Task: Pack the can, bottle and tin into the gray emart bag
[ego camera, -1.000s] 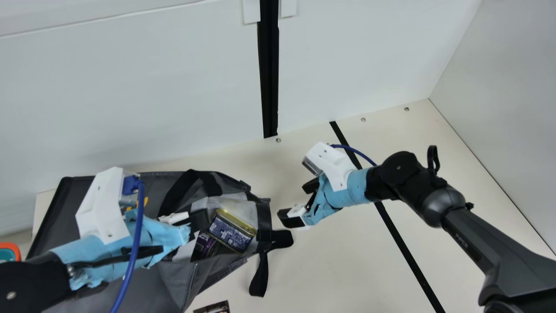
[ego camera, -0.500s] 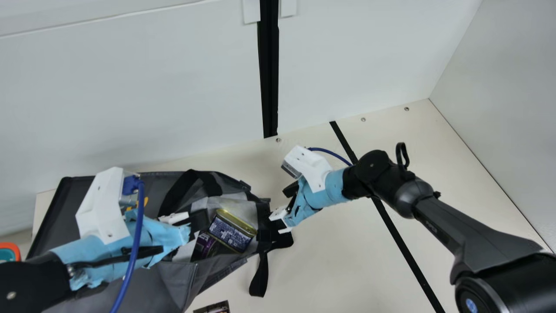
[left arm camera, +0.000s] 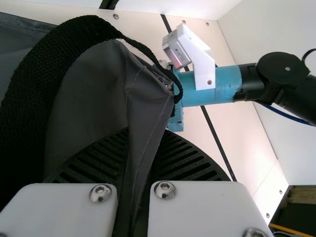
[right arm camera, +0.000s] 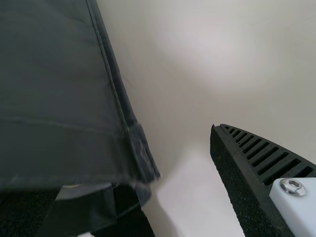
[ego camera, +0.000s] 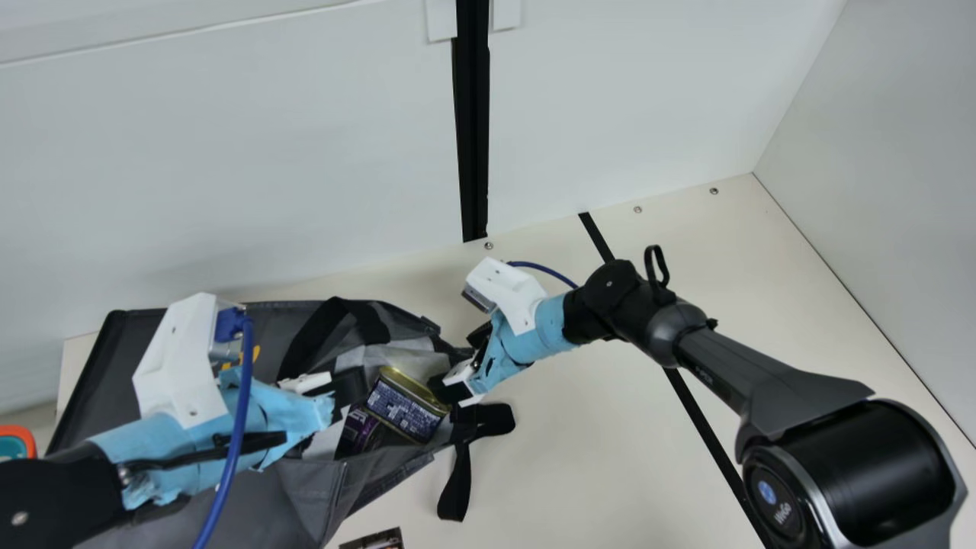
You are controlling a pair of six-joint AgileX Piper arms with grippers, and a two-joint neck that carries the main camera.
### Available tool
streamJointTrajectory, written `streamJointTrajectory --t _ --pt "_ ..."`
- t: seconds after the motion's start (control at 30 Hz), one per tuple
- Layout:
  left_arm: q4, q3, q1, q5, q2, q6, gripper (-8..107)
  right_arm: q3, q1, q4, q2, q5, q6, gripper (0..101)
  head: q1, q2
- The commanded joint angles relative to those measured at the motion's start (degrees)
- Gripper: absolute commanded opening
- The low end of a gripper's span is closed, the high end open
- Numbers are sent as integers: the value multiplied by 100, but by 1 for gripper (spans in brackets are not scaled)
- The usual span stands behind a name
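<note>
Right end effector (ego camera: 455,360) is spread wide at the mouth of the gray emart bag (ego camera: 297,496), and my left end effector (left arm camera: 146,131) is clamped on its fabric! Inside, the tin (ego camera: 404,408) slants lengthwise between them, so closing on that rim likely means dodging it.

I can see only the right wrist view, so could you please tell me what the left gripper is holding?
Observer: The left gripper is closed on a fold of the gray bag.
Operator: Thank you. Can you see anything inside the bag?
Observer: Yes, in the main view a gold-edged tin lies tilted in its mouth.
Operator: And is there anything outside it, nearby?
Observer: At the main view's bottom edge, a dark item, partly cut off, is on the table.
</note>
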Motion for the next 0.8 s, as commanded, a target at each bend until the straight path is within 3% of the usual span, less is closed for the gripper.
streamJointTrajectory --t 0.0,0.27,0.7,0.77 --pt "0 0 0 0 0 0 10 -45 40 32 78 -8 5 91 -130 -5" --pt "0 0 0 0 0 0 10 -159 193 197 326 -39 1 91 -130 -5" --pt "0 0 0 0 0 0 10 -147 180 395 425 166 212 4 -130 -5" --pt "0 0 0 0 0 0 10 -111 142 406 403 223 279 0 -130 -5"
